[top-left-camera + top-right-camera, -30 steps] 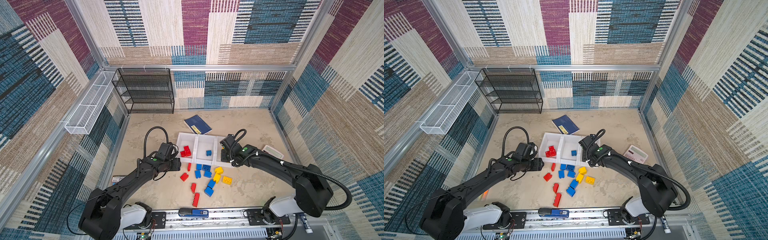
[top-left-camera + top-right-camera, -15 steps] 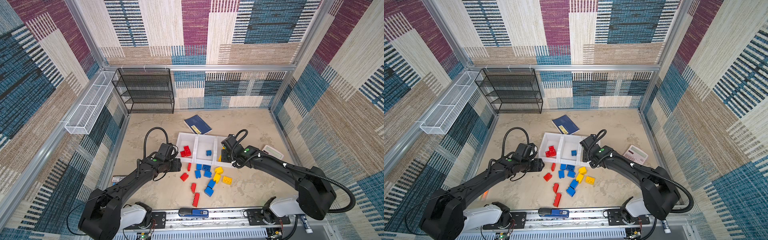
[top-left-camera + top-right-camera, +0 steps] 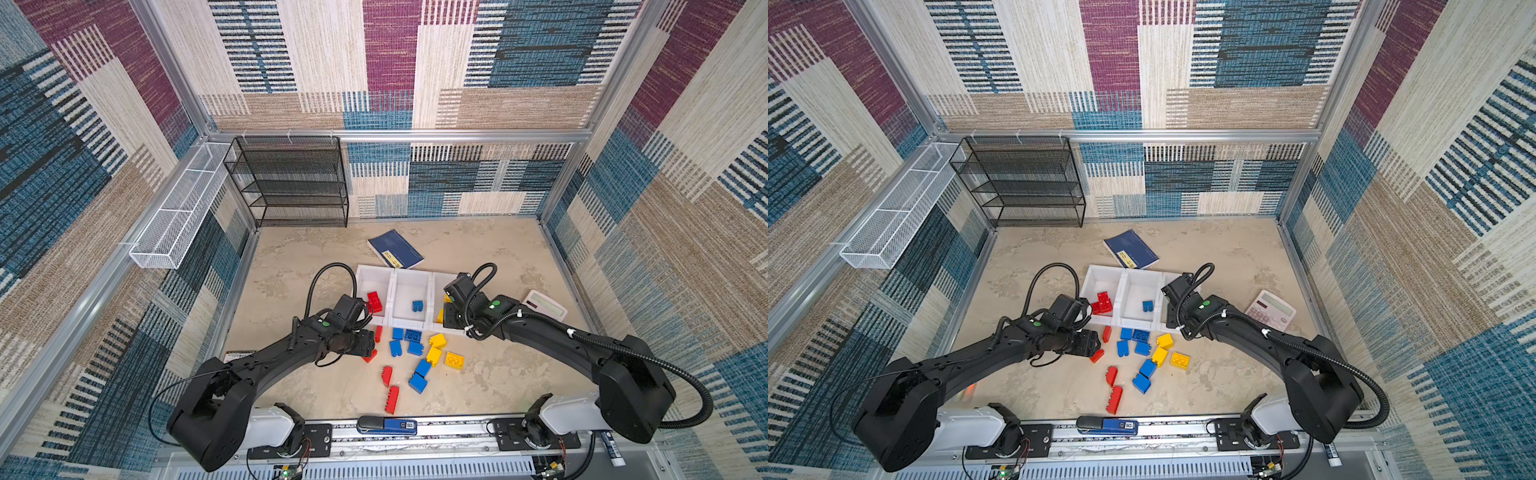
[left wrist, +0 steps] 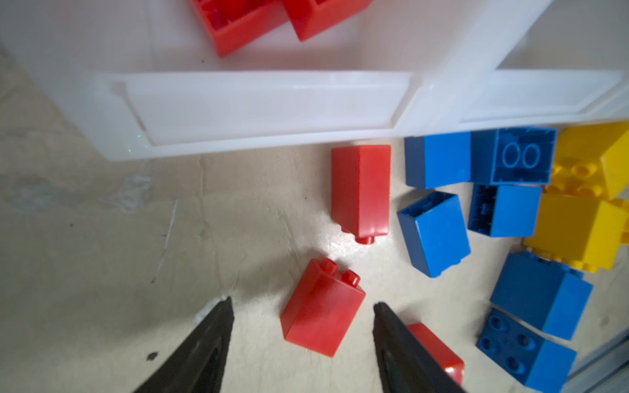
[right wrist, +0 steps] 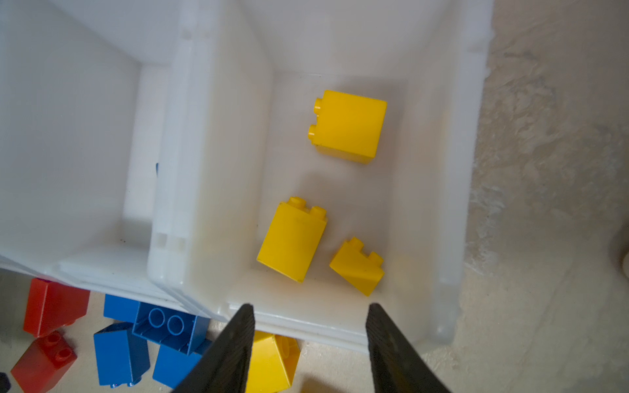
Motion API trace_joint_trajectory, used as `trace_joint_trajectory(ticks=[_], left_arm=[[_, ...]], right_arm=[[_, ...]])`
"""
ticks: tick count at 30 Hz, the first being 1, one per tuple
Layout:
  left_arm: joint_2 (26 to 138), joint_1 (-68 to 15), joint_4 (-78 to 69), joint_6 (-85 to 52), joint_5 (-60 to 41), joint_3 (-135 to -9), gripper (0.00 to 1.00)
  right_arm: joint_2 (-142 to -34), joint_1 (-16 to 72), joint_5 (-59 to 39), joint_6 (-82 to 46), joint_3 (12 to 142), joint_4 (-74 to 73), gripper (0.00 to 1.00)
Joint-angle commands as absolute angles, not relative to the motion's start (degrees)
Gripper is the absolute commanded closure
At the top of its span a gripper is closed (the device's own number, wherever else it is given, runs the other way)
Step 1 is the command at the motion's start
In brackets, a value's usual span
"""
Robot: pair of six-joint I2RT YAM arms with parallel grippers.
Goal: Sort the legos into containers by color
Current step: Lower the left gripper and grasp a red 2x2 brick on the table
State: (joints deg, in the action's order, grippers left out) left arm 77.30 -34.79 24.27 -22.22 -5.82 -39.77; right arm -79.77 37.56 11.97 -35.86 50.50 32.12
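Red brick (image 4: 321, 311): lies on its side on the desk (image 4: 102, 238), between the jaws of the left tool (image 4: 302, 303). As far as the wrist view shows, neither jaw touches it.
Left side: the left tool is low over the desk with its jaws wide and empty, one on each side of that brick.
Target bin: the red bin (image 4: 238, 102) stands just ahead of the left tool's tips and already has red pieces (image 4: 245, 23) inside. A second red brick (image 4: 360, 190) lies between the tips and the bin wall.
Yellow side: the right tool (image 5: 309, 305) holds nothing. Its jaws stand partly apart over the near wall of the yellow bin (image 5: 442, 204), and three yellow bricks (image 5: 347, 126) lie inside beyond its tips.
Middle bin (image 3: 411, 278): holds one blue brick (image 3: 417, 306).
Unsorted: loose yellow (image 5: 272, 360) and loose blue (image 5: 121, 354) pieces lie on the desk, under and beside the right tool.
Step in hand: probably the left tool's pick of a red piece, with the sorting partly done.
Next move: close on the brick's flat sides. It sits askew to the jaws, so a slight wrist turn may help. Then lift it above the rim and carry it forward over the red bin. The right tool would need to back off its bin toward the loose yellow.
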Motion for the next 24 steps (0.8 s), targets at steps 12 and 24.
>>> trace_joint_trajectory(ticks=[12,24], left_arm=[[83.78,-39.76,24.95,-18.6,-1.86,-41.46,0.35],[86.41,-40.78,25.4,-18.98,-0.92,-42.63,0.58]], right_arm=[[-77.86,37.6,11.14,-37.75,47.4,29.73,0.44],[-77.26,37.62,11.05,-38.06,46.89,29.79,0.45]])
